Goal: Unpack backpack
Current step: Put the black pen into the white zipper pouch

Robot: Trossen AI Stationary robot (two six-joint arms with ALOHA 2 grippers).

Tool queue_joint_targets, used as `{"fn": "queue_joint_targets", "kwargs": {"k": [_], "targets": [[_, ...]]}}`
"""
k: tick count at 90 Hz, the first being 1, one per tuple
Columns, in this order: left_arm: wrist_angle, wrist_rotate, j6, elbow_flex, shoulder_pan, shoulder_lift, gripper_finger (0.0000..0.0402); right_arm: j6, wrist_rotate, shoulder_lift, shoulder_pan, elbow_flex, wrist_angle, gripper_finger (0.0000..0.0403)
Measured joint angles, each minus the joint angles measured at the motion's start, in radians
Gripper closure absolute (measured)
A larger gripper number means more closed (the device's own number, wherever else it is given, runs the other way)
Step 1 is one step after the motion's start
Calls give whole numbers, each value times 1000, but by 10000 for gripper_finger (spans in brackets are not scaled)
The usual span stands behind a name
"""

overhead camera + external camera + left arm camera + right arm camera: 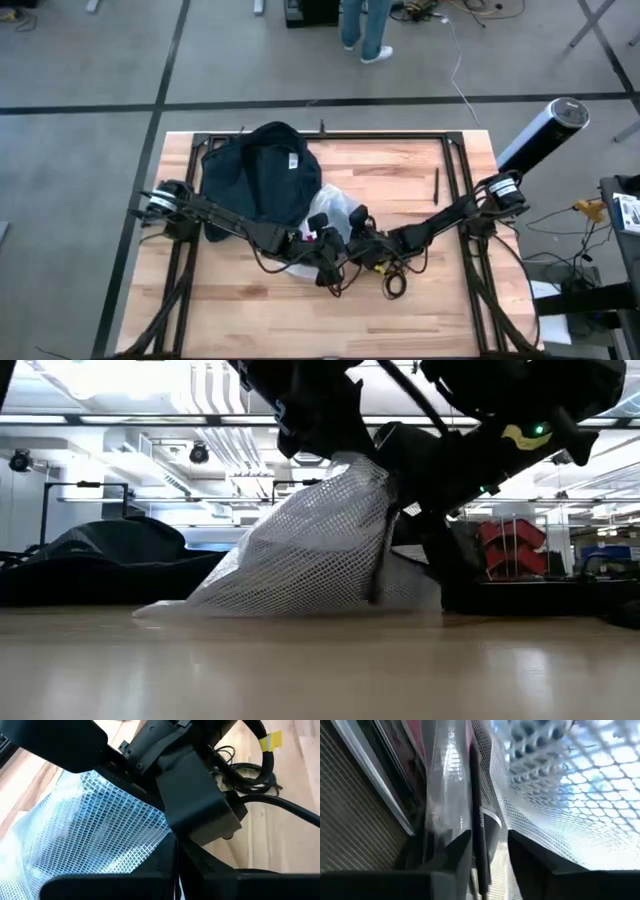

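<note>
- Both arms meet mid-desk over a silvery mesh pouch (310, 550), which stands just beside the backpack (258, 175) on its right-arm side, so I'd judge the step in hand is taking things out of this pouch.
- The backpack lies slumped at the far left of the desk (420, 290), its white label facing up; its opening can't be seen from above.
- The right gripper (490, 851) has its jaws set narrowly apart with a thin dark item inside the pouch running between them (gripped, by the look of it, though actual contact isn't visible).
- The left gripper (318, 243) sits right against the pouch too; whether its jaws are closed on anything, I cannot tell.
- The low view shows the pouch tented up off the desk, peak under the arms, base resting on the wood.
- What else is inside the pouch? Can't be made out through the mesh.
- A tangle of black cables (392, 280) lies on the desk, just below the grippers in the overhead view.
- Next move, as I judge it: lift that dark item clear and set it on bare wood, minding those cables.
</note>
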Motion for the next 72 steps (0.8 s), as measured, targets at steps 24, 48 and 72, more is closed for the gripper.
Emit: {"fn": "queue_joint_targets", "kwargs": {"k": [24,48,72], "targets": [[17,2,-1,4,0,-1,402,251,-33,-177,95,0,-299,210],[17,2,0,4,0,-1,402,810,-353,-462,105,1,-819,197],[30,2,0,4,0,0,402,1433,-334,-726,3,0,-1315,206]]}}
